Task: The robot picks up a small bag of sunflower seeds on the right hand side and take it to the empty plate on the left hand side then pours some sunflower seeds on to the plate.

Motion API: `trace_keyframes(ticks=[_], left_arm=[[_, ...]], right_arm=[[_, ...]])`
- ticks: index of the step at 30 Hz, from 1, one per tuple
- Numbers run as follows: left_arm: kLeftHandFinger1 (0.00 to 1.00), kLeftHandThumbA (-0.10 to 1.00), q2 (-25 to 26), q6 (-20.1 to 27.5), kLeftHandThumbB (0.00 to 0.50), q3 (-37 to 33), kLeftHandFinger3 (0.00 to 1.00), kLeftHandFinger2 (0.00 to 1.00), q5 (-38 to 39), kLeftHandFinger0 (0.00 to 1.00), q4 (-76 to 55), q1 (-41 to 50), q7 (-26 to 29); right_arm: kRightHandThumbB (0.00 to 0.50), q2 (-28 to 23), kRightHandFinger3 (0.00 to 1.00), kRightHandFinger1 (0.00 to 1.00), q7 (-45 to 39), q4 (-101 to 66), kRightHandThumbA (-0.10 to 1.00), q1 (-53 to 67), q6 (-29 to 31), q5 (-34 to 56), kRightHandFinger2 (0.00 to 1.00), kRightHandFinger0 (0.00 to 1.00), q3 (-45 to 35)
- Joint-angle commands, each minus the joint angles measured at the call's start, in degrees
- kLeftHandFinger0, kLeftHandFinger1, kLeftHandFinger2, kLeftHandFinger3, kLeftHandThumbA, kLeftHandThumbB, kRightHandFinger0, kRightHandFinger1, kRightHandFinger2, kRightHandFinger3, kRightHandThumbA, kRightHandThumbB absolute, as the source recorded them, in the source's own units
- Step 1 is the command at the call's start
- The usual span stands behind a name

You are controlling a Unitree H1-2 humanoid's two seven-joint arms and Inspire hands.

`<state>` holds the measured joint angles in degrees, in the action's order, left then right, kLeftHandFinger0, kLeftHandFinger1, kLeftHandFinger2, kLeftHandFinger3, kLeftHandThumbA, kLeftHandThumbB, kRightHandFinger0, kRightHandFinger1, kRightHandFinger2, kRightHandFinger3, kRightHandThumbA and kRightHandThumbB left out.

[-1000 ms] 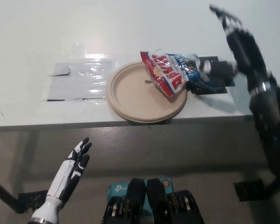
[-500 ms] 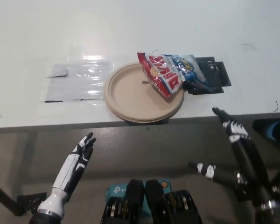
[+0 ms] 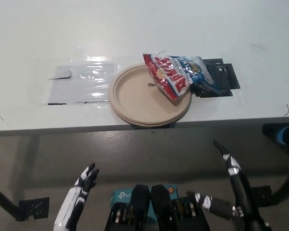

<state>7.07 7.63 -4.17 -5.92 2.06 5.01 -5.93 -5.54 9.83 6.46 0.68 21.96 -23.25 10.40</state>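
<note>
Right, I see both of my hands down below the table edge, neither one touching anything. My black right hand point(image 3: 229, 185) sits low at the right with its fingers spread apart and holding nothing, the longest tip pointing up toward the table's front edge. My white left hand point(image 3: 79, 195) rests low at the left, fingers apart and extended, also empty. Well above and beyond both sets of fingertips, the red, white and blue crinkled foil bag of sunflower seeds point(image 3: 176, 74) lies on its side, half on the right rim of the round beige paper plate point(image 3: 135, 96) and half on the black rectangular marker patch point(image 3: 221, 79) just beside it. The plate sits near the front edge of the white table point(image 3: 135, 29). A small dark speck shows on the plate beside the bag; I cannot tell what it is
</note>
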Motion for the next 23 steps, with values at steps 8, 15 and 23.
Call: trace_keyframes(ticks=[8, 15, 23], left_arm=[[1.00, 1.00, 0.6, 1.9, 0.201, 0.1, 1.00, 1.00, 0.5, 1.00, -3.7, -0.8, -0.2], [1.00, 1.00, 0.8, 1.9, 0.188, 0.2, 1.00, 1.00, 0.2, 1.00, -3.7, -0.4, -0.1], [1.00, 1.00, 0.7, 2.1, 0.159, 0.3, 1.00, 1.00, 0.2, 1.00, -4.2, 1.2, 0.1]], right_arm=[[0.265, 0.2, 1.00, 1.00, -1.1, 1.0, 1.00, -0.6, 4.7, 5.0, 1.00, 1.00, -0.1], [0.258, -0.1, 1.00, 1.00, -1.5, 0.1, 1.00, -0.3, 3.8, 3.7, 1.00, 1.00, 0.4], [0.275, -0.4, 1.00, 1.00, -2.9, -1.4, 1.00, 0.8, 2.2, 2.9, 1.00, 1.00, 1.2]])
